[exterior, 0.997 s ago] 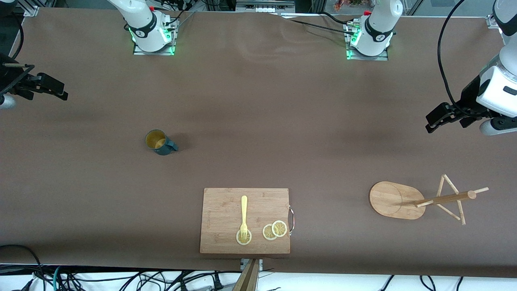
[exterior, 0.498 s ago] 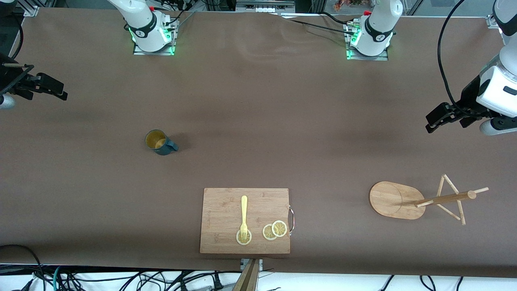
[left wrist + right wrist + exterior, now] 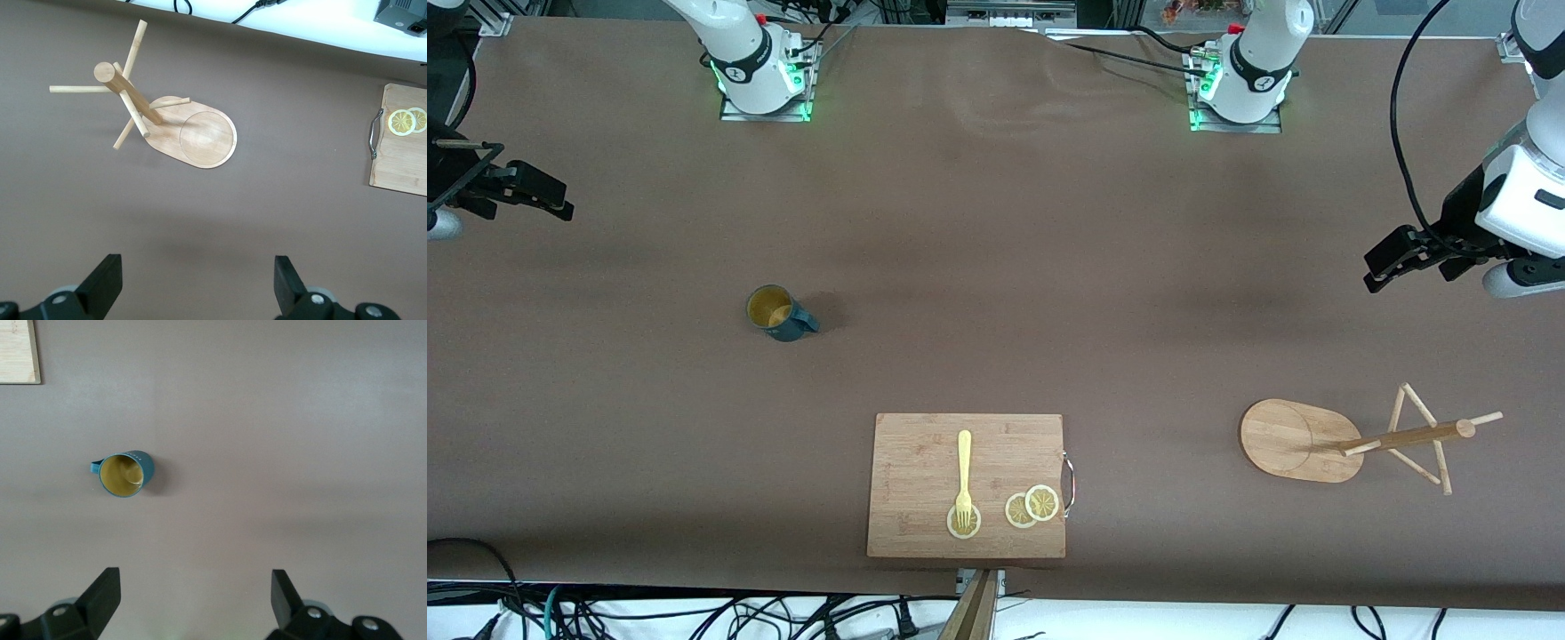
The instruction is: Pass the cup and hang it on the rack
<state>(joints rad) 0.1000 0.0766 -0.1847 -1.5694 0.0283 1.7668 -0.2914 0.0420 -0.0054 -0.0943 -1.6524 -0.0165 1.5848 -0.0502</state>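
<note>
Basically nothing has changed since a second ago, apart from the right gripper (image 3: 551, 203) creeping a hair toward its own end of the table. The cup (image 3: 776, 313) sits upright on the table (image 3: 996, 267), toward the right arm's end, untouched. The rack (image 3: 1352, 440) stands toward the left arm's end, nearer the front camera. Between them, nearer the camera, is a cutting board (image 3: 925, 462) with a fork (image 3: 964, 476) and lemon slices (image 3: 1032, 506). The left gripper (image 3: 1392, 262) hangs over bare table. Both grippers are spread wide, holding nothing.
</note>
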